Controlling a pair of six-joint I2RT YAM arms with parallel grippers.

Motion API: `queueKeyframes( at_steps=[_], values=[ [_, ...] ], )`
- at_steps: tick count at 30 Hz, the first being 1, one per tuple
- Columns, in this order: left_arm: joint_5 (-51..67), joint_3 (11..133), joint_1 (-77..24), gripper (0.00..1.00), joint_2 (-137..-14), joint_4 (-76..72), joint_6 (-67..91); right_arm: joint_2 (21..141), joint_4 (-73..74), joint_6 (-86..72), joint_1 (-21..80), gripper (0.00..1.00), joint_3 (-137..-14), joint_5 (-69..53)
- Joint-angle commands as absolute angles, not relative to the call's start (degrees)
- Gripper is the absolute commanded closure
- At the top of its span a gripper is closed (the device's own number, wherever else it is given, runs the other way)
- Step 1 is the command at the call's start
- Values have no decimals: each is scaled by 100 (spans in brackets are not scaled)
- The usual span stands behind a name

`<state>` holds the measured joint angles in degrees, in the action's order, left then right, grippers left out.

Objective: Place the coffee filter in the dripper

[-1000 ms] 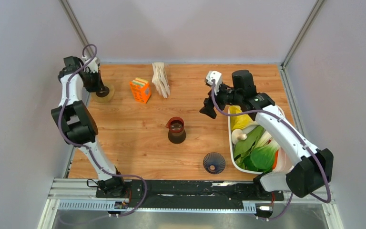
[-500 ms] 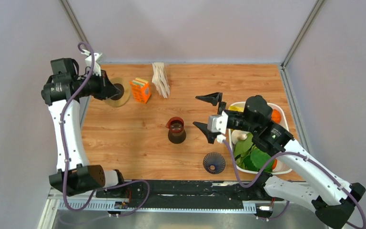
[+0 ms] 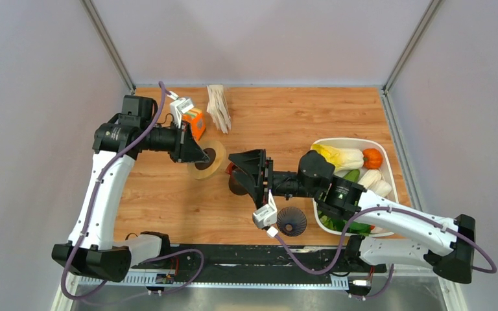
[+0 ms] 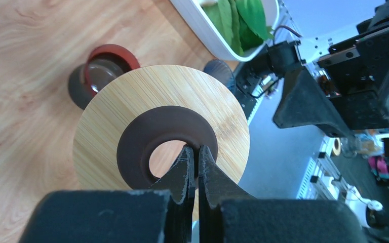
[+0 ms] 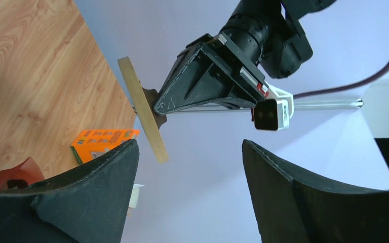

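The coffee filter (image 3: pixel 219 107) is white folded paper lying at the back of the table, far from both grippers. The dripper (image 3: pixel 291 221), a dark ribbed cone, stands near the front edge; the left wrist view shows a sliver of it (image 4: pixel 221 74) behind the disc. My left gripper (image 3: pixel 204 157) is shut on the dark centre collar of a round bamboo disc (image 4: pixel 131 101), held roughly flat above the table. My right gripper (image 3: pixel 243 176) is open and empty, pointing left over the brown pot, facing the disc (image 5: pixel 142 116).
A brown pot (image 4: pixel 99 76) with a red rim stands mid-table, partly under my right gripper. An orange box (image 3: pixel 197 123) sits behind the left gripper. A white tray (image 3: pixel 349 140) of vegetables lies at the right.
My left arm has swung from the back left corner to the middle, carrying the bamboo disc. My right arm has risen and swung left, and its open gripper now sits over the brown pot.
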<state>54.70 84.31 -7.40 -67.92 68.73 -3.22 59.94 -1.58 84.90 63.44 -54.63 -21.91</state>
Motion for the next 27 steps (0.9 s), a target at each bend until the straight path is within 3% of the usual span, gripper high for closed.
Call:
queueKeyframes(
  at_steps=[1, 7, 17, 20, 21, 22, 23, 24, 25, 26, 27],
  values=[
    [5762, 8350, -1036, 100, -6641, 6686, -122, 6208, -115, 9607, 6570, 21, -5595, -2003],
    [5616, 8287, -1373, 100, -6661, 6728, -185, 6607, 635, 10062, 6688, 25, -5914, -1816],
    [5471, 8425, -1572, 100, -6718, 6772, -266, 6976, 954, 10497, 6791, 51, -6165, -1485],
    [5292, 8554, -1620, 98, -6769, 6873, -430, 7030, 1063, 10450, 6794, 66, -6235, -1437],
    [5278, 8575, -1618, 94, -6783, 6917, -461, 7019, 1115, 10402, 6801, 72, -6266, -1455],
    [5246, 8634, -1622, 77, -6793, 6935, -526, 7003, 1150, 10347, 6802, 79, -6295, -1465],
    [5220, 8677, -1620, 69, -6785, 6954, -562, 6978, 1182, 10280, 6810, 86, -6308, -1474],
    [5082, 8785, -1620, 51, -6763, 6949, -591, 6944, 1213, 10172, 6807, 94, -6321, -1472],
    [4976, 8866, -1619, 42, -6752, 6903, -568, 6905, 1246, 10072, 6814, 99, -6338, -1457],
    [4751, 9094, -1618, 31, -6751, 6888, -548, 6863, 1306, 9956, 6812, 100, -6344, -1443],
    [4545, 9298, -1617, 28, -6763, 6899, -555, 6793, 1388, 9840, 6812, 100, -6350, -1454]
  ],
)
